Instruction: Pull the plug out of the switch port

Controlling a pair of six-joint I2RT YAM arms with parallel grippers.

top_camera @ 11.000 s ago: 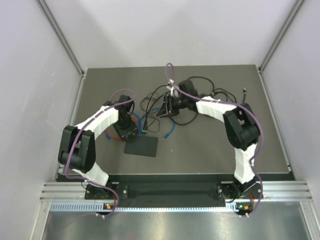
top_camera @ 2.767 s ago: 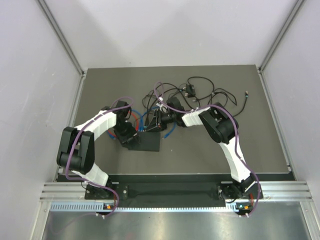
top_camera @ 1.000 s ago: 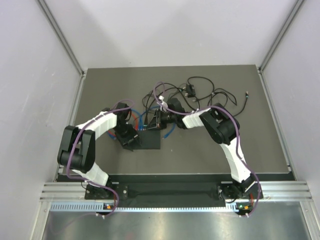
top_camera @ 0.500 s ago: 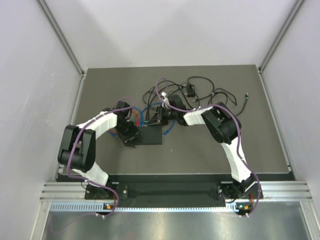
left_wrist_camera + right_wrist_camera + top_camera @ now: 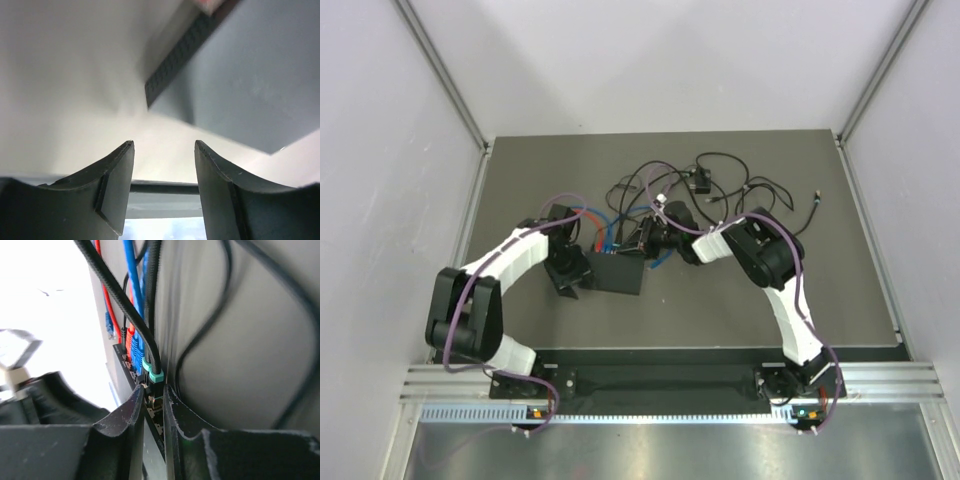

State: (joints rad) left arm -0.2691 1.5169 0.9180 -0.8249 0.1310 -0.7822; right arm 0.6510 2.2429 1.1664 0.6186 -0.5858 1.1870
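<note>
Switch port: one socket in the row on the far long edge of the switch box (image 5: 610, 276), toward its 3 o'clock end. The socket mouth is hidden behind plug and fingers. The box lies flat on the table (image 5: 750, 300), long axis roughly 9–3 in the top view.

Plug (image 5: 155, 375): teal boot, seated in that row just beside the blue cable (image 5: 134, 295) and red cable (image 5: 101, 280). Its black braided lead runs off toward 11 o'clock in the right wrist view.

Right gripper (image 5: 153, 392): jaws nearly together, pinching the plug body just below the boot, nothing else in them. This is the nearer arm, sitting at the box's 1 o'clock corner.

Left gripper (image 5: 164, 150): jaws about half apart, empty. It sits at the box's 9 o'clock end, with the box corner ahead of the fingers and apparently not touching.

Judgement: the plug's long axis looks square to the far edge, so the pull should run straight toward 12 o'clock, away from the box. With nothing clamping the box, it may drag along.
</note>
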